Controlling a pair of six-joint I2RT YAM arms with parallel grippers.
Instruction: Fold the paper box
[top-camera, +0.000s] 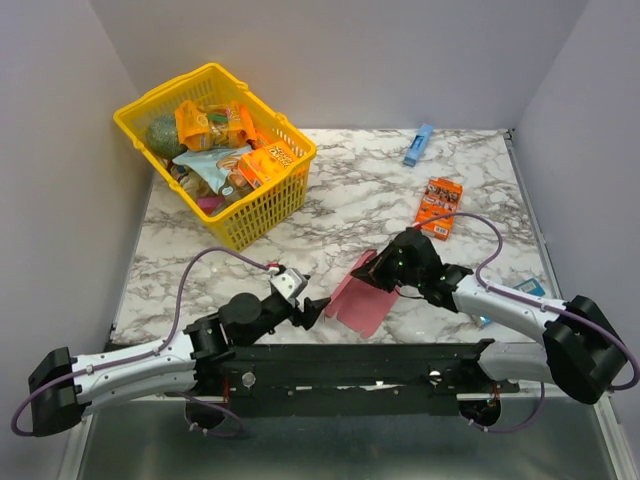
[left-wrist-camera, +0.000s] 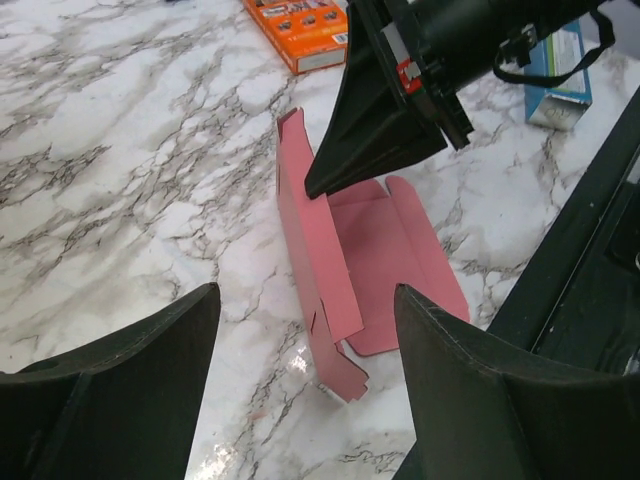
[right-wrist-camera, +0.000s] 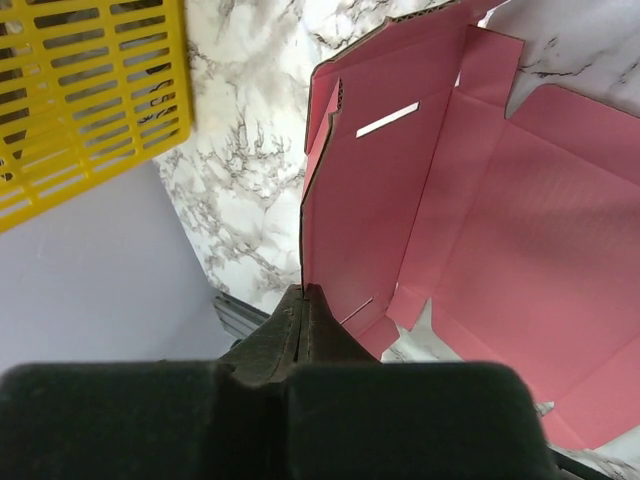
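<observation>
Covering the whole scene, the marble table carries a yellow basket. The paper box lies in front of the basket and to its right, with one pink side panel raised. There the right gripper is clamped on that panel's edge. The left gripper, nearer the basket, has its fingers wide apart and touches nothing.

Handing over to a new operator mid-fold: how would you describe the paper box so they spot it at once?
On the marble table, look near the middle of its near edge. The paper box is the pink sheet pinched by the right gripper: plain, with cut flaps, unlike the printed orange box.
</observation>
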